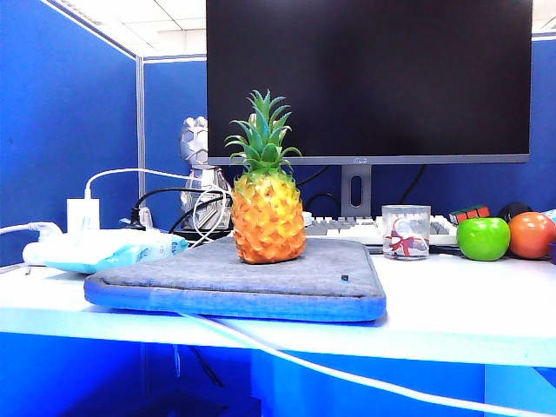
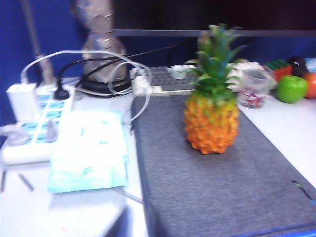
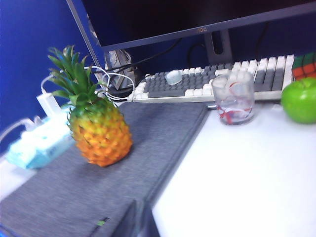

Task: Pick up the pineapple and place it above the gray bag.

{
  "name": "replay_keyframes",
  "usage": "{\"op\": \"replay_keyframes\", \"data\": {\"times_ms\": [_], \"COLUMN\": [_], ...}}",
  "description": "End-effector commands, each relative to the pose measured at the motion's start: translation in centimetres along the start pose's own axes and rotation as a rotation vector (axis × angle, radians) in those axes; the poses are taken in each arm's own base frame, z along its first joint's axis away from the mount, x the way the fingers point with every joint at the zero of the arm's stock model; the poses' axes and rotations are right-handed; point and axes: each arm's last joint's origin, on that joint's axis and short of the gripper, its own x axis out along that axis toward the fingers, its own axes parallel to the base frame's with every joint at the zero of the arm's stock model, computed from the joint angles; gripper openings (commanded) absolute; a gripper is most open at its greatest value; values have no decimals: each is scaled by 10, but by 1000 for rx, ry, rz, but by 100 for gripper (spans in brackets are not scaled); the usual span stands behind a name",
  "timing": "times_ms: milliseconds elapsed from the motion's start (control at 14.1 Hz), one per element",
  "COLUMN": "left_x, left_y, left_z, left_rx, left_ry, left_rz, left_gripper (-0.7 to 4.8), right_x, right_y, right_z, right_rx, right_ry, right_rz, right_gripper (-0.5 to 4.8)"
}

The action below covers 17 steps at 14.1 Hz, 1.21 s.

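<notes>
Blue partition walls behind, white desk [image 1: 452, 304] in front, a big dark monitor [image 1: 369, 78] over the back edge. Landmark: the gray bag [image 1: 243, 282], lying flat near the desk's front edge.

The pineapple [image 1: 268, 217] stands upright on the bag, toward its back half, leaf crown up; nothing else touches it. The left wrist view shows it [image 2: 211, 121] on the gray fabric [image 2: 217, 192]; the right wrist view shows the same [image 3: 98, 131], with the bag [image 3: 64, 192] beneath it.

Left of the bag: a light-blue packet [image 1: 109, 250] just beside its edge, and a white power strip [image 2: 34, 123] beyond the packet. Behind the bag: keyboard [image 1: 365, 228]. Right of the bag: a clear cup [image 1: 406, 232], then a green apple [image 1: 483, 238] and an orange fruit [image 1: 532, 234], all apart from it. A white cable [image 1: 347, 369] hangs below the bag's front edge.

My fingers appear blurred at the bottom of both wrist views. Right pair: closed, empty as far as I can judge, since the pineapple stands free. Left pair: nearly closed.
</notes>
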Motion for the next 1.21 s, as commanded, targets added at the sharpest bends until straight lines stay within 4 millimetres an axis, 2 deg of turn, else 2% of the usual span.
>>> {"op": "replay_keyframes", "data": {"times_ms": [71, 498, 711, 924, 1066, 1208], "left_x": [0, 8, 13, 13, 13, 13], "left_y": [-1, -1, 0, -1, -2, -2], "left_z": [2, -19, -45, -44, -43, -43], "left_rx": [50, 65, 62, 64, 74, 75], "left_ry": [-19, -52, -27, -44, -56, -62], "left_rz": [-33, -36, -34, -46, -100, -104], "left_gripper": [19, 17, 24, 28, 62, 62], "right_x": [-3, -2, -1, -1, -1, -1], "right_y": [3, -3, -8, -7, -7, -7], "right_z": [5, -19, -33, -32, -32, -32], "right_rx": [-61, -46, -41, -38, -8, 3], "right_ry": [-50, -25, -12, -20, -21, -21], "right_rz": [6, -34, -35, -21, -19, -16], "right_gripper": [-5, -5, -4, -1, -1, -1]}}
